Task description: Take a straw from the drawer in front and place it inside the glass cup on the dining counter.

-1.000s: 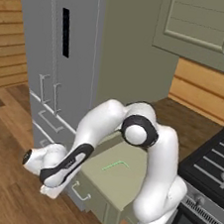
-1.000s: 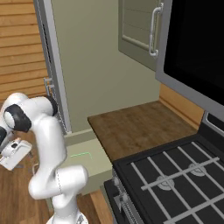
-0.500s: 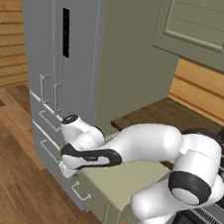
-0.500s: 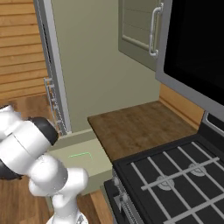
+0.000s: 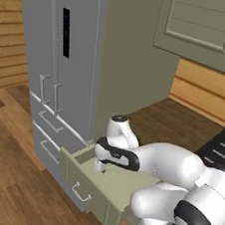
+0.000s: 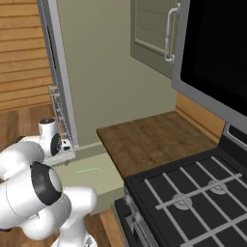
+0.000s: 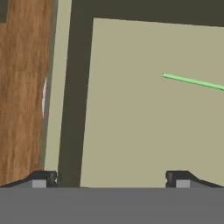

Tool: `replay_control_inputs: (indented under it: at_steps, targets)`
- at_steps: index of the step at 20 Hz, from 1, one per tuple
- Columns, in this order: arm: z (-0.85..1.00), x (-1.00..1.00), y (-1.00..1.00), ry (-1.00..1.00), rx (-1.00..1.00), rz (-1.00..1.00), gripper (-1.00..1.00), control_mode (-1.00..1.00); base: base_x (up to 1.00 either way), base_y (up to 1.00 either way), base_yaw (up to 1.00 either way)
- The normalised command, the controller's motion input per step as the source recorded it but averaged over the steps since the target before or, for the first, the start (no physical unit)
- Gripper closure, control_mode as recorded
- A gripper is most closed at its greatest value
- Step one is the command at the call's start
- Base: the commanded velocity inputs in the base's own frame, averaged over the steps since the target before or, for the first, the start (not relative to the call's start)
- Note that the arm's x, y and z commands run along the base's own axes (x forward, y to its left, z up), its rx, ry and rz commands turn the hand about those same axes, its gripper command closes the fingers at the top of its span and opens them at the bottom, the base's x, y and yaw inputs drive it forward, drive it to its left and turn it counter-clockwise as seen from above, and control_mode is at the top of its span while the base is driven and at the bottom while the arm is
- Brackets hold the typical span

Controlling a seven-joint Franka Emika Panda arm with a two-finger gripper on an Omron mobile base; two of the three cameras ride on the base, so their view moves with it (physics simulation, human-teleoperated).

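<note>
The sage-green drawer (image 5: 105, 189) stands pulled open below the counter, its silver bar handle (image 5: 81, 193) facing the floor side. The thin pale-green straw (image 7: 192, 82) lies flat on the drawer's floor; it also shows as a green line, the straw (image 6: 87, 171). My gripper (image 5: 100, 167) hangs over the drawer's left part, pointing down, open and empty. In the hand view my gripper (image 7: 111, 178) has its fingertips (image 7: 43, 177) spread wide, and the straw lies ahead and to the right, apart from them. The glass cup and the dining counter are out of view.
A tall grey fridge (image 5: 55, 67) with its own drawers stands just left of the open drawer. A brown wood counter (image 6: 144, 140) and a black stove (image 6: 193, 198) lie to the right. An upper cabinet (image 5: 206, 26) hangs above. Wood floor (image 5: 5, 180) spreads in front.
The arm has swung from the floor side, left of the drawer, up and over it. The gripper now points down into the drawer's inside, still open.
</note>
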Motion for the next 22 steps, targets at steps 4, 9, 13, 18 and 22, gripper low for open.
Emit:
replay_control_inputs:
  at_steps: [4, 9, 13, 18, 22]
  targets:
    - [-0.26, 0.34, -0.07, 0.17, 0.11, 0.00, -1.00, -1.00, 0.00, 0.00, 0.00]
    - [-0.48, 0.19, 0.06, 0.15, 0.03, 0.00, -1.00, -1.00, 0.00, 0.00, 0.00]
    - [-0.51, 0.00, 0.30, 0.09, 0.00, 0.00, -1.00, -1.00, 0.00, 0.00, 0.00]
    - [-0.40, -0.01, 0.35, 0.02, 0.00, 0.00, -1.00, -1.00, 0.00, 0.00, 0.00]
    - [-0.28, -0.18, 0.45, 0.00, 0.00, 0.00, -1.00, -1.00, 0.00, 0.00, 0.00]
